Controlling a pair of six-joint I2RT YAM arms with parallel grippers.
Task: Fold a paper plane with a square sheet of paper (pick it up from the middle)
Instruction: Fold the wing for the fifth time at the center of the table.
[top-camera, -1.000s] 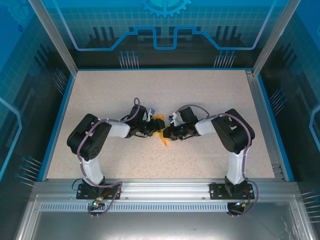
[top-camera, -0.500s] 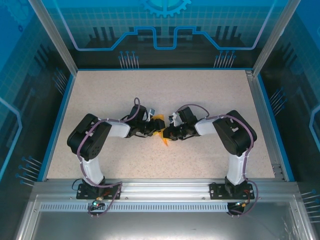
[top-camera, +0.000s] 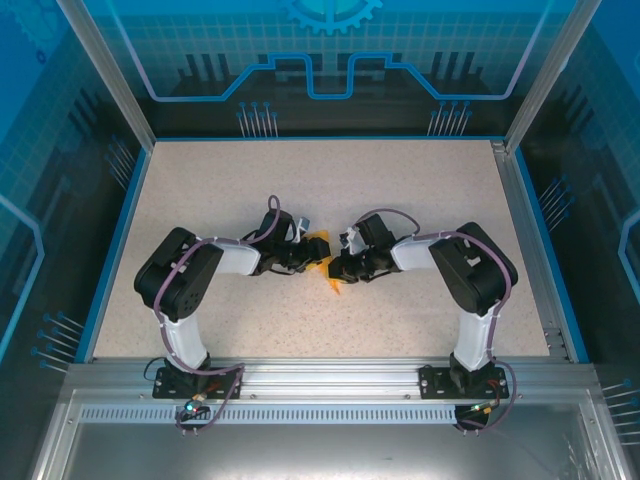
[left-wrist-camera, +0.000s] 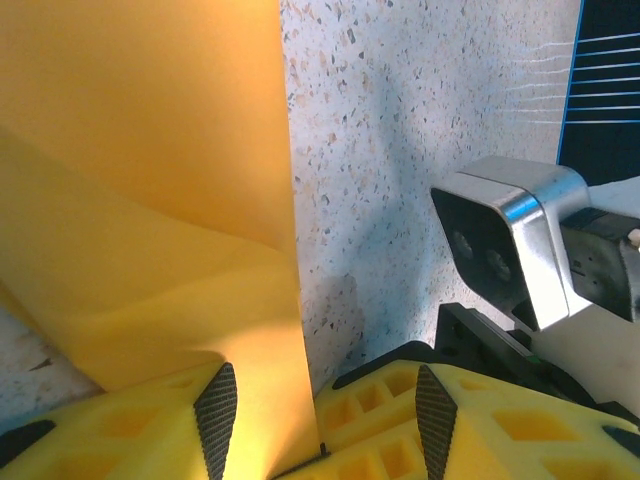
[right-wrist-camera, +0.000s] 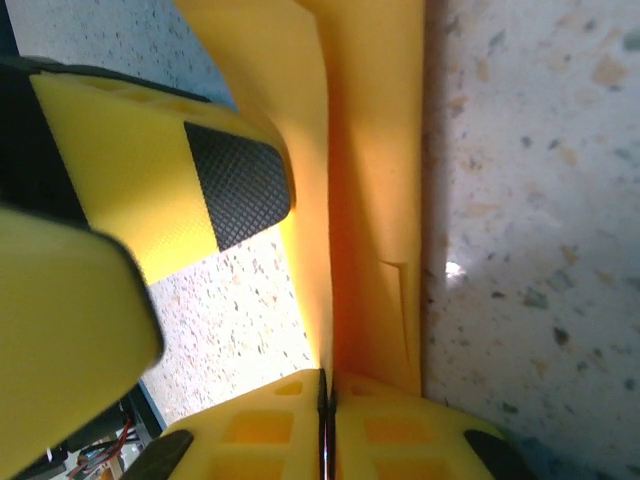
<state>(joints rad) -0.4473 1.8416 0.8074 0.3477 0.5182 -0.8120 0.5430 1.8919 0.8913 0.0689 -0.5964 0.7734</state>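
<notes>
The sheet of paper (top-camera: 319, 244) is orange-yellow and folded, and it stands up off the table between the two grippers at mid-table. My right gripper (right-wrist-camera: 323, 398) is shut on its lower edge, with the creased layers (right-wrist-camera: 372, 200) rising out of the closed seam. My left gripper (left-wrist-camera: 325, 415) is open. The paper (left-wrist-camera: 150, 200) runs between its pads, close against the left pad (left-wrist-camera: 215, 418), and the right pad (left-wrist-camera: 435, 418) stands apart from it. In the top view the left gripper (top-camera: 306, 259) and the right gripper (top-camera: 337, 268) face each other almost tip to tip.
The speckled table (top-camera: 330, 180) is ringed by a blue rim and glass walls. The right wrist's camera housing (left-wrist-camera: 510, 240) sits close to my left fingers. One left finger pad (right-wrist-camera: 240, 185) is right beside the paper in the right wrist view.
The right arm's elbow has drifted slightly to the right. The grippers and the paper stay almost where they were.
</notes>
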